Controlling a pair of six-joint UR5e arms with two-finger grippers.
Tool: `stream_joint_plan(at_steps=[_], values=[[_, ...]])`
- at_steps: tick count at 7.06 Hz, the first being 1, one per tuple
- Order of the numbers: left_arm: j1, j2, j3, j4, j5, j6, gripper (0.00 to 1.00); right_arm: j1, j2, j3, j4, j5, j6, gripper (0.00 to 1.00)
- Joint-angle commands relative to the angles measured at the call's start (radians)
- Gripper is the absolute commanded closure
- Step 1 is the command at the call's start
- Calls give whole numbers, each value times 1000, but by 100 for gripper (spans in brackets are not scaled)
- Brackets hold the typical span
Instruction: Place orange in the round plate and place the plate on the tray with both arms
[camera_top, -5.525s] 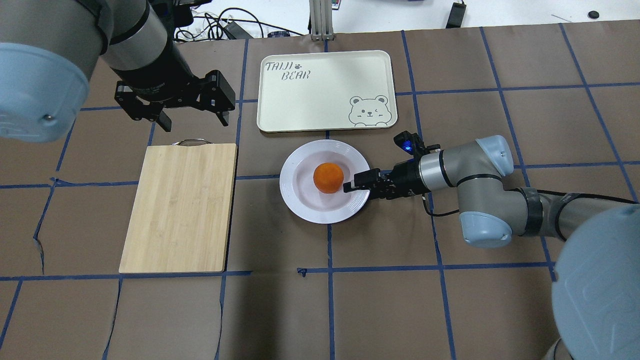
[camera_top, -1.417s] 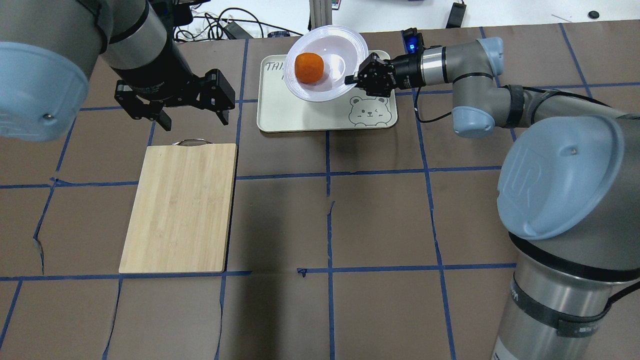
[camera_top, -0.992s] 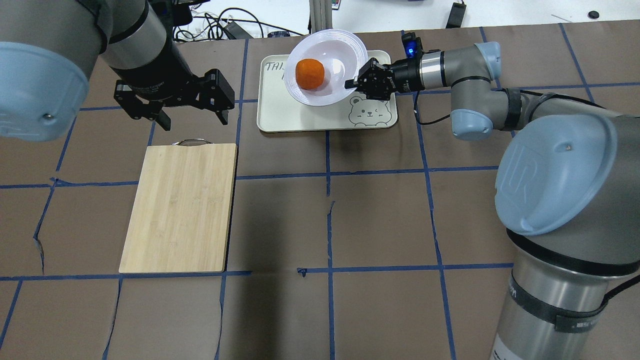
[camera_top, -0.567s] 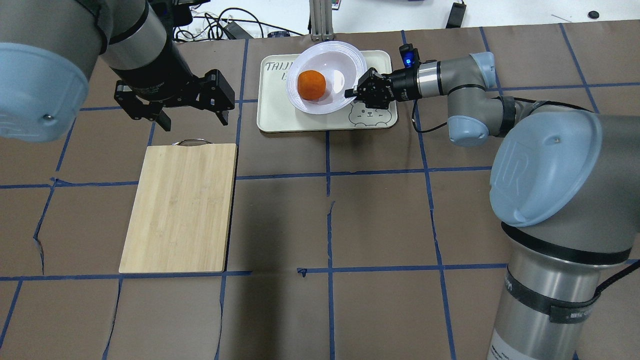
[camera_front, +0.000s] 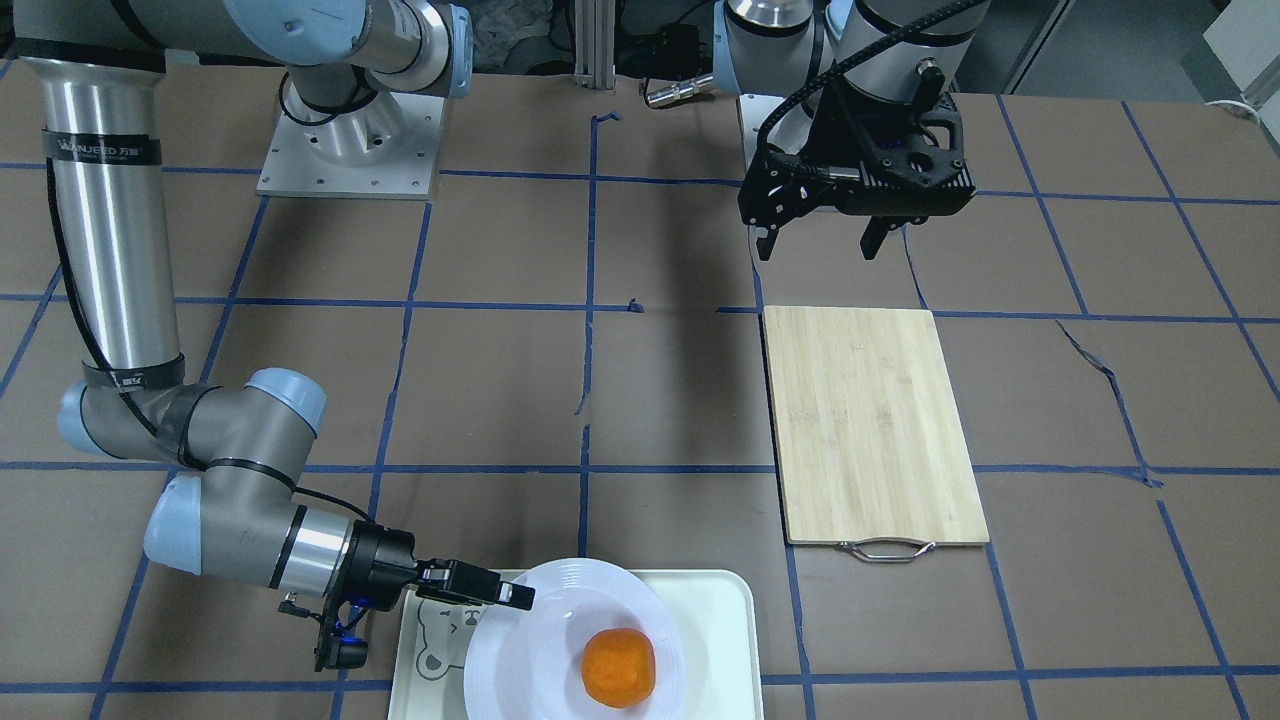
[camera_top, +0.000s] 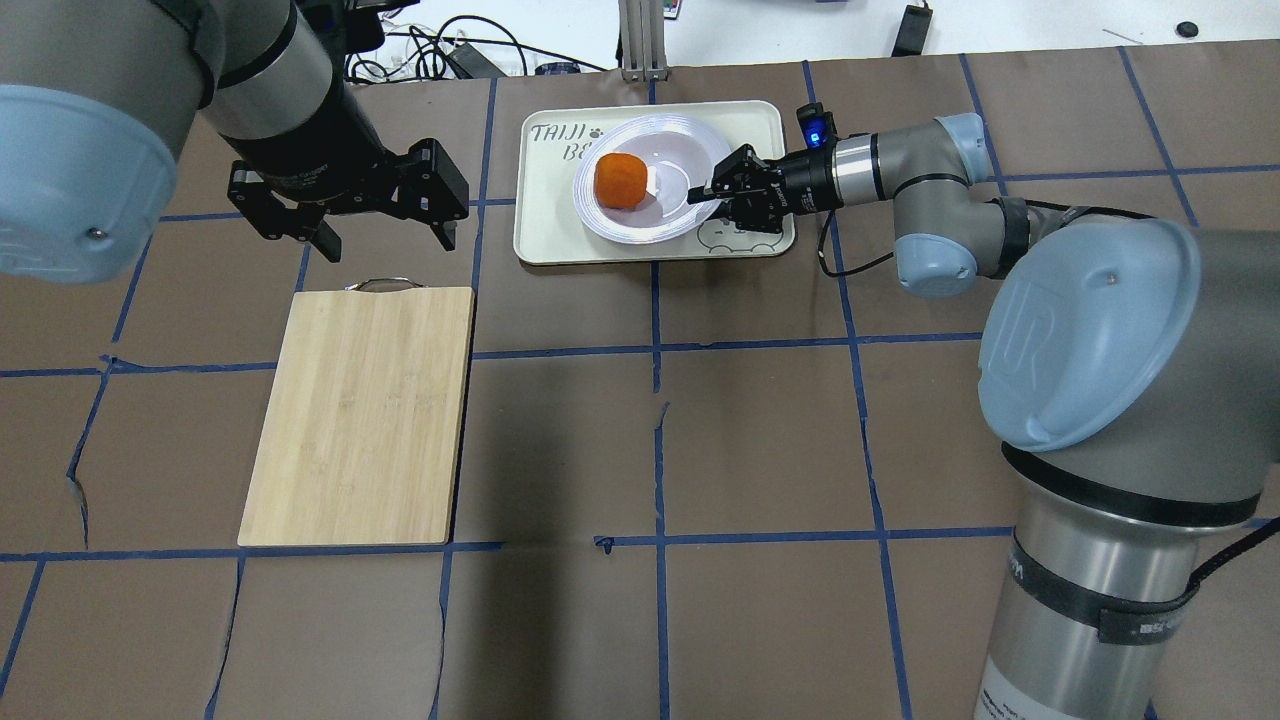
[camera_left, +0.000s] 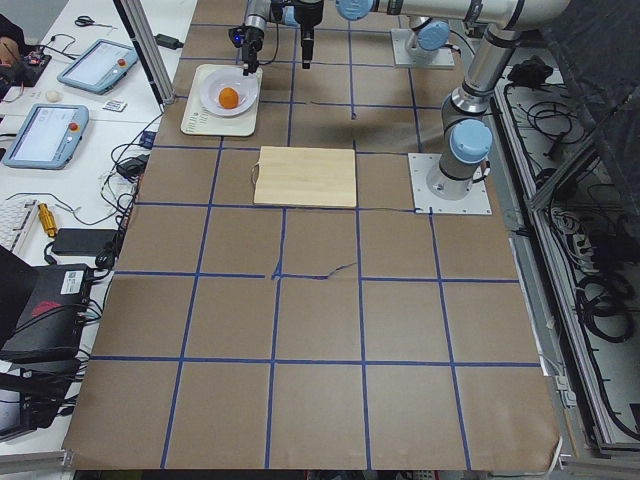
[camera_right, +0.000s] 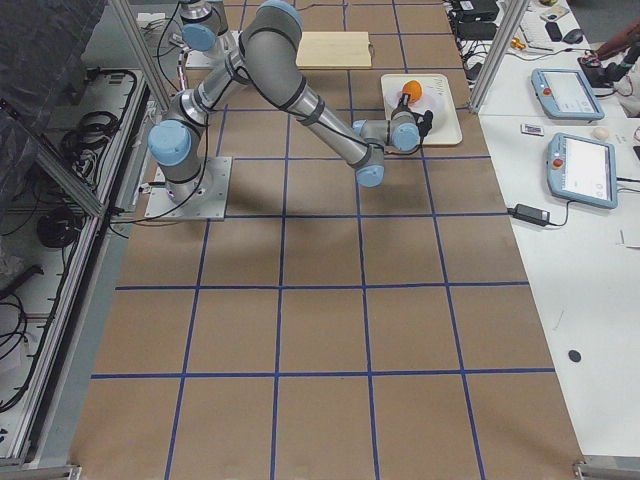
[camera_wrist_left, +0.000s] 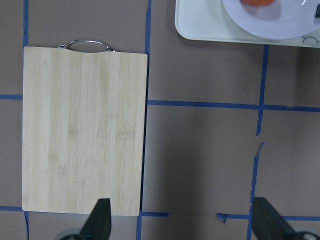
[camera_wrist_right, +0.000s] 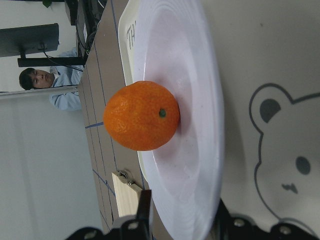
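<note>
The orange (camera_top: 620, 180) lies in the sunken centre of the round plate (camera_top: 670, 215), which sits low over or on the tray (camera_top: 545, 215); contact cannot be told. My right gripper (camera_top: 702, 195) is opening at the plate's right rim, one finger above it and one below, as the right wrist view shows with the orange (camera_wrist_right: 142, 116) on the plate (camera_wrist_right: 200, 150). In the front view the orange (camera_front: 618, 667), plate (camera_front: 530, 660) and right gripper (camera_front: 512, 597) sit at the bottom edge. My left gripper (camera_top: 388, 240) hangs open and empty to the tray's left.
A bamboo cutting board (camera_top: 362, 415) with a metal handle lies in front of the left gripper. The tray's bear face (camera_wrist_right: 285, 165) shows beside the plate. Cables and a metal post lie beyond the table's far edge. A person sits far off in the right wrist view.
The right gripper has carried the plate with the orange from the table up over the tray and lowered it onto or close above it. The left arm has not moved.
</note>
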Motion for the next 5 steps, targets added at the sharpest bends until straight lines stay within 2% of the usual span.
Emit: stream_joint_plan(at_steps=[1,2,3,4,5], values=[[0,0,0,0,0,0,0,-67,-33,-11,0,-56,-10,8],[0,0,0,0,0,0,0,-86,-80,-14,2,-170,-10,0],[2,0,0,0,0,0,0,-89,-149,-13,31,-305,-18,0],[2,0,0,2,-2,0,0,-87,-233,-11,130,-440,-21,0],[2,0,2,2,-2,0,0,-74,-355,-8,286,-618,-38,0]])
